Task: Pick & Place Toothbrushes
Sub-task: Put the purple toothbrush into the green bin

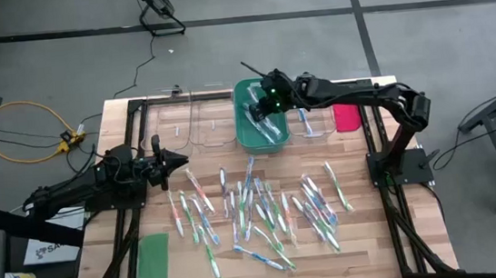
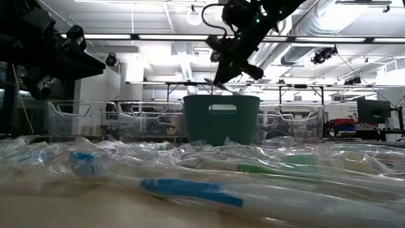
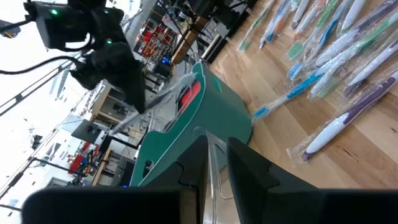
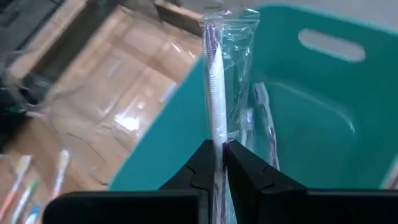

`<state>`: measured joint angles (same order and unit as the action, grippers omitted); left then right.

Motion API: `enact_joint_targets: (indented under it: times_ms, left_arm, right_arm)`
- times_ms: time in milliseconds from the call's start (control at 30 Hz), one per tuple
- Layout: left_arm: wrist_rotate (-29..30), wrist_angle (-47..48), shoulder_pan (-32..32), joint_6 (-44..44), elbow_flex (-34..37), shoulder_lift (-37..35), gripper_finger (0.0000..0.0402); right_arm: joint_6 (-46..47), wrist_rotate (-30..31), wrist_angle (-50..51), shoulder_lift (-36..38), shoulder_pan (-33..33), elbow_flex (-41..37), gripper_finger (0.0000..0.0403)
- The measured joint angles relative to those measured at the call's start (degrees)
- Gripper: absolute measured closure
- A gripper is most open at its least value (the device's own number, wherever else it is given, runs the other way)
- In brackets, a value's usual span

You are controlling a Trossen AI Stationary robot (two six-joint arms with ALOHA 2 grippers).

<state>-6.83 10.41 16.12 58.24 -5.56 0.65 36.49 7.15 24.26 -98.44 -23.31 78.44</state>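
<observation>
A wrapped toothbrush (image 4: 215, 93) is pinched in the right hand (image 4: 217, 163), its clear wrapper sticking out past the fingertips. The hand hangs over the green bin (image 1: 263, 119) at the far side of the bench (image 1: 376, 236), so the brush is in the air above the bin's opening, near its edge. Inside the bin at least one more wrapped brush (image 4: 266, 127) lies on the bottom.

The other toothbrushes (image 1: 264, 212) lie scattered across the middle of the bench, nearer the front than the bins, most in clear wrappers with blue, green or pink accents. Clear bins (image 1: 196, 121) stand on both sides of the green one.

The left hand (image 1: 175, 159) hovers over the left part of the bench, just beside the scatter, its fingers nearly pressed together with a narrow gap and nothing between them. A green lid (image 1: 153, 265) lies flat at the front left corner, and a pink lid (image 1: 346, 117) lies beyond the clear bins at the right.
</observation>
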Motion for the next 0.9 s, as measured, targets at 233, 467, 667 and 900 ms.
enact_joint_targets:
  times_ms: [233, 467, 667, 900]
  left_arm:
    - [0.02, 0.01, 0.00, 0.00, 0.00, 0.01, 0.0346]
    - [0.02, 0.00, 0.00, -0.02, 0.00, 0.00, 0.0346]
    - [0.02, 0.01, 0.00, -0.01, 0.00, 0.00, 0.0346]
    - [0.02, 0.00, 0.00, 0.00, 0.00, 0.02, 0.0346]
  right_arm:
    - [8.12, 6.55, 0.88, -0.48, -0.05, -1.46, 0.0351]
    - [8.07, 6.21, 2.15, -0.45, 0.37, -1.58, 0.0299]
    - [4.32, 2.62, 2.51, -0.12, 0.83, -1.58, 0.0237]
    - [2.05, -9.98, 8.95, 2.16, 0.83, -1.58, 0.0207]
